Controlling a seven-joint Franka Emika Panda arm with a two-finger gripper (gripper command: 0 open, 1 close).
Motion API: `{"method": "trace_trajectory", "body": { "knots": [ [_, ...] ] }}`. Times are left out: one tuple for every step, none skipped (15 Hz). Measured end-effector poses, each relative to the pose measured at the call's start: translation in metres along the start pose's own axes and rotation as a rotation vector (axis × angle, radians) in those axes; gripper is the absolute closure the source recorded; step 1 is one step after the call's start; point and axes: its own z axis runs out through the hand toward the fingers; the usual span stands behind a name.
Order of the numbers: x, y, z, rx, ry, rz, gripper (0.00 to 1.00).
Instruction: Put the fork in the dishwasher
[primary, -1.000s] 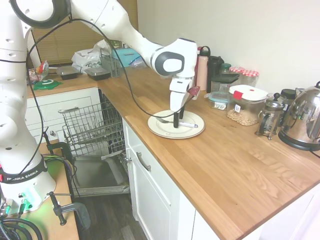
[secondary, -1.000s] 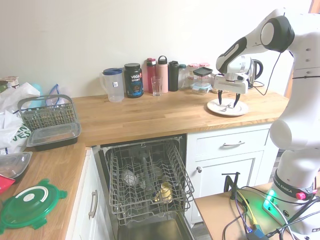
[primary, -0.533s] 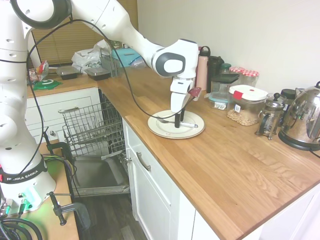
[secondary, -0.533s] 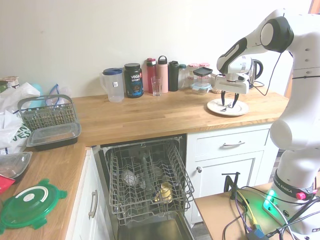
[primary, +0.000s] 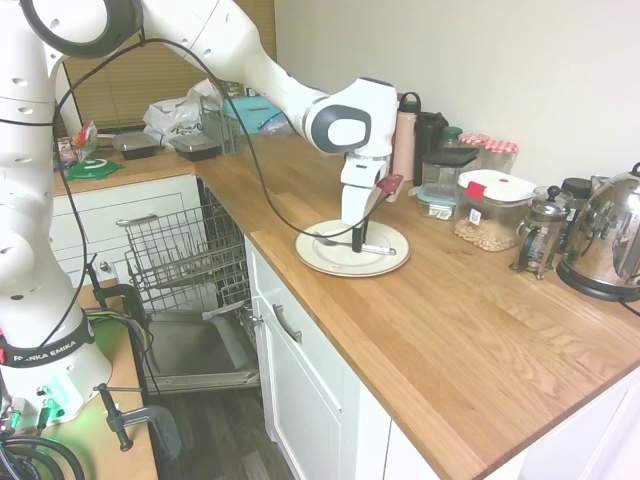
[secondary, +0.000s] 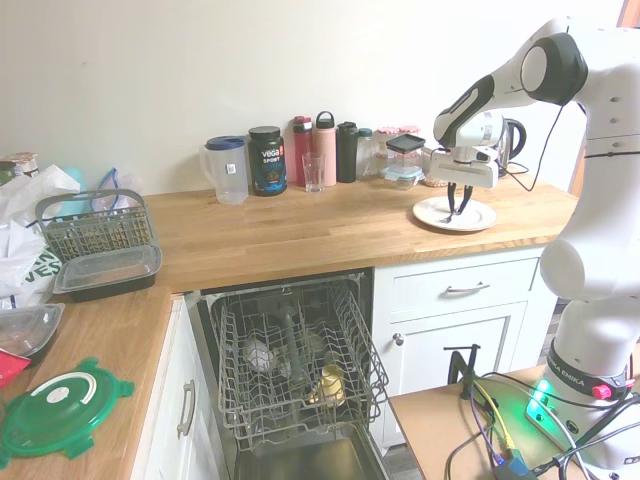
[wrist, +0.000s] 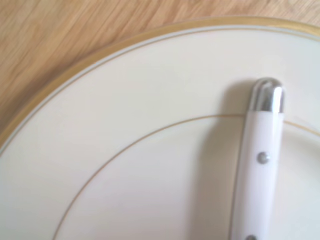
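The fork (primary: 378, 248) lies across a cream plate (primary: 330, 262) on the wooden counter, its tines pointing toward the dishwasher side. My gripper (primary: 357, 243) points straight down over the plate (secondary: 480, 218), fingers drawn together on the fork's middle. The wrist view shows the fork's white handle (wrist: 260, 165) with its metal end cap just over the gold-rimmed plate (wrist: 125, 125). The dishwasher stands open under the counter, its wire rack (secondary: 290, 350) pulled out over the lowered door (primary: 195, 350), well away from the gripper (secondary: 456, 207).
Behind the plate stand a lidded cereal jar (primary: 492, 210), a French press (primary: 540, 235) and a steel kettle (primary: 610, 240). Bottles (secondary: 325, 148) line the wall. A wire basket (secondary: 90, 225) and a green lid (secondary: 60, 410) sit beyond the dishwasher.
The fingers, spread apart over the plate a second ago, have closed on the fork. The gripper has sunk very slightly; the arm has otherwise stayed in place.
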Motion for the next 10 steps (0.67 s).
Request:
{"method": "trace_trajectory", "body": {
  "knots": [
    [0.001, 0.0, 0.0, 0.0, 0.001, 0.002, 1.0],
    [0.002, 0.0, -0.001, 0.002, 0.002, 0.004, 1.0],
    [0.003, 0.0, -0.001, 0.003, 0.005, 0.004, 1.0],
    [0.003, 0.001, -0.002, 0.004, 0.009, 0.003, 1.0],
    [0.004, 0.005, -0.003, 0.01, 0.012, 0.002, 1.0],
    [0.007, 0.011, -0.006, 0.022, 0.021, 0.001, 1.0],
    [0.014, 0.02, -0.015, 0.044, 0.035, -0.003, 1.0],
    [0.025, 0.031, -0.031, 0.076, 0.052, -0.015, 1.0],
    [0.04, 0.042, -0.051, 0.111, 0.08, -0.036, 1.0],
    [0.058, 0.056, -0.076, 0.147, 0.116, -0.061, 1.0]
  ]
}}
